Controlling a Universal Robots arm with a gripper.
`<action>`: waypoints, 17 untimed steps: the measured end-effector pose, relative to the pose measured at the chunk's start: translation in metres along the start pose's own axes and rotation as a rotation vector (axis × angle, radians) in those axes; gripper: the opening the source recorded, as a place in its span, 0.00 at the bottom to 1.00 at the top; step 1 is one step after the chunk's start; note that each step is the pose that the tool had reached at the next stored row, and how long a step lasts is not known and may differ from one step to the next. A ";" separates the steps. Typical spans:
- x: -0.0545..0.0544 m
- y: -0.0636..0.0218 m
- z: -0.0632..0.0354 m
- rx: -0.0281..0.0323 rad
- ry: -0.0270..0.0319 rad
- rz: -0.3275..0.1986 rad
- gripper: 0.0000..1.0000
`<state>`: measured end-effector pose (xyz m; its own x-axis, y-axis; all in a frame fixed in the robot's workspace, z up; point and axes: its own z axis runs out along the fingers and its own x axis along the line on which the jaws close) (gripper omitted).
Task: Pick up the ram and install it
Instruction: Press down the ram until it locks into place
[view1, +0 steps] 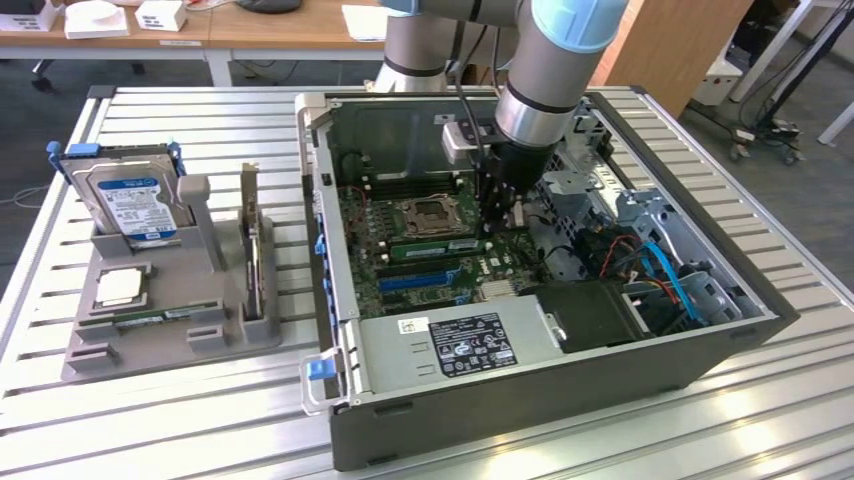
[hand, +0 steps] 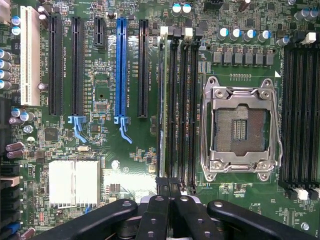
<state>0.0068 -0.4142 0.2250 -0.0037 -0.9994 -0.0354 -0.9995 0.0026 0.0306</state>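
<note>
The ram (view1: 427, 244) is a thin green stick standing edge-on in the memory slot beside the CPU socket (view1: 434, 213), inside the open computer case. In the wrist view the ram (hand: 161, 110) runs along the slot closest to the black and blue expansion slots. My gripper (view1: 503, 222) reaches down into the case at one end of that slot. Its black fingers (hand: 162, 210) are shut together, and the gripper (hand: 169, 192) sits over the ram's near end. The ram passes under one finger rather than between the two. Whether the finger touches it I cannot tell.
A grey holder (view1: 174, 340) on the exterior view's left carries a blue-labelled hard drive (view1: 134, 205), an upright expansion card (view1: 250, 235) and a thin green board (view1: 167, 317) in a low groove. The case walls (view1: 534, 400), power supply (view1: 454, 345) and cables (view1: 654, 270) hem in the arm.
</note>
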 end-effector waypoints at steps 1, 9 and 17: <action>0.000 0.0000 0.0000 0.0000 -0.0001 0.000 0.10; 0.000 0.0000 0.0011 0.0000 0.0000 0.000 0.10; 0.000 -0.0001 0.0017 0.0001 -0.0003 0.000 0.10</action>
<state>0.0068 -0.4141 0.2233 -0.0037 -0.9994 -0.0357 -0.9995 0.0026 0.0305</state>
